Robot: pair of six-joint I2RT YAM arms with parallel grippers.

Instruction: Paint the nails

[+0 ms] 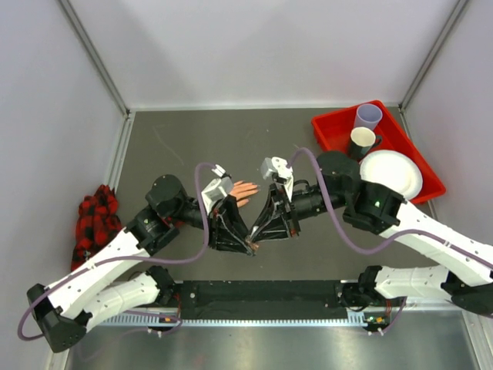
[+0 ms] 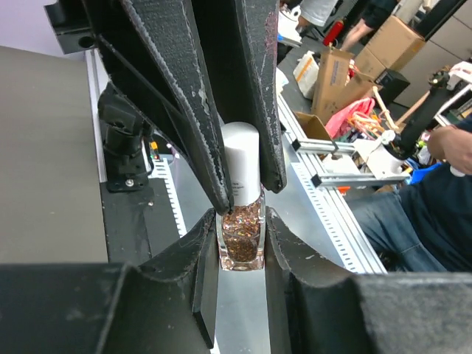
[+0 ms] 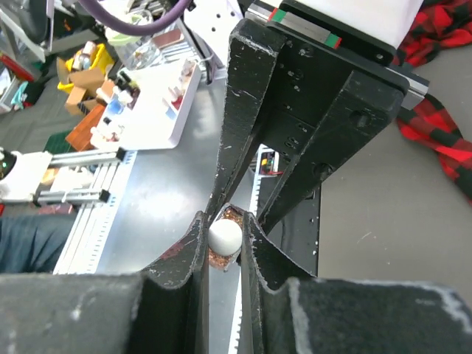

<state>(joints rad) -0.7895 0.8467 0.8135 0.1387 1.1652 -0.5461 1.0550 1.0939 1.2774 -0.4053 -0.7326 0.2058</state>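
Observation:
A small nail polish bottle [image 2: 242, 234] with copper glitter and a white cap [image 2: 241, 162] is held in the air between both grippers. My left gripper [image 2: 242, 221] is shut on its glass body. My right gripper [image 3: 225, 225] is shut on the cap [image 3: 224, 236], seen end-on. In the top view the left gripper [image 1: 247, 247] and the right gripper [image 1: 259, 240] meet tip to tip near the table's front. The peach mannequin hand [image 1: 245, 191] lies just behind them, fingers pointing right. Its nails are too small to make out. A plaid cloth lies at the left.
A red tray [image 1: 327, 131] at the back right holds a pale cup [image 1: 368, 117], a dark cup [image 1: 362, 141] and a white plate [image 1: 391, 173]. A black rail [image 1: 254, 297] runs along the near edge between the arm bases.

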